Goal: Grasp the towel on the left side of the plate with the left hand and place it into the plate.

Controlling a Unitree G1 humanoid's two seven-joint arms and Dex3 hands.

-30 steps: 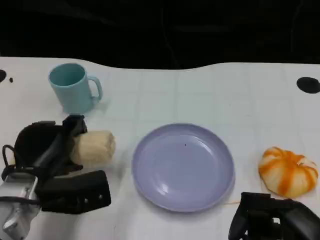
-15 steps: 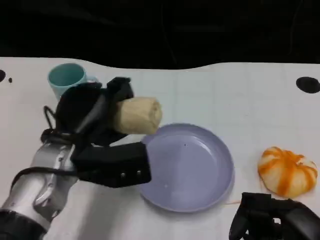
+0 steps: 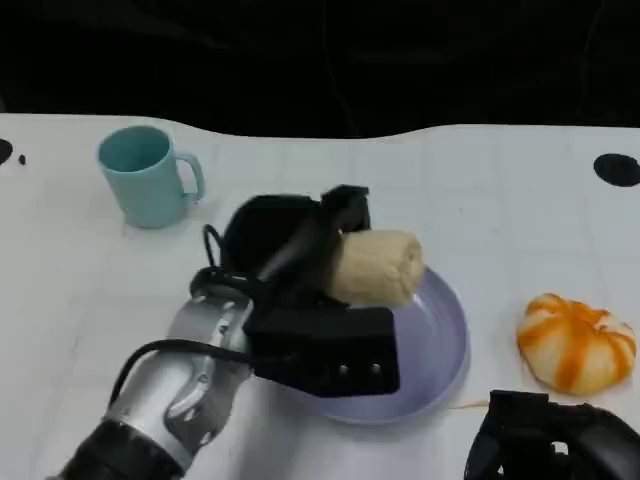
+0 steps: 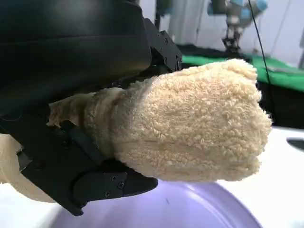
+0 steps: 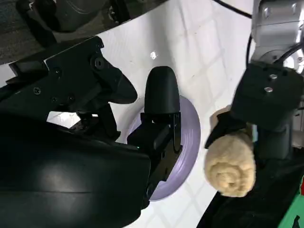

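The robot's left hand [image 3: 300, 262] gripped the rolled cream towel [image 3: 375, 268] around its middle, holding it above the lavender plate [image 3: 445, 330]; the soft, light roll looked likely to yield under firmer pressure.

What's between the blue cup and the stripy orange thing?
In the head view, between the cup and the orange-striped thing sits the plate, with the left hand holding the rolled towel above it.

A robotics lab is suggested: a white table [image 3: 480, 190] marked with a faint grid is set against a black backdrop, and behind it, in the left wrist view, other robot arms [image 4: 232, 19] are seen above a green surface [image 4: 280, 76].
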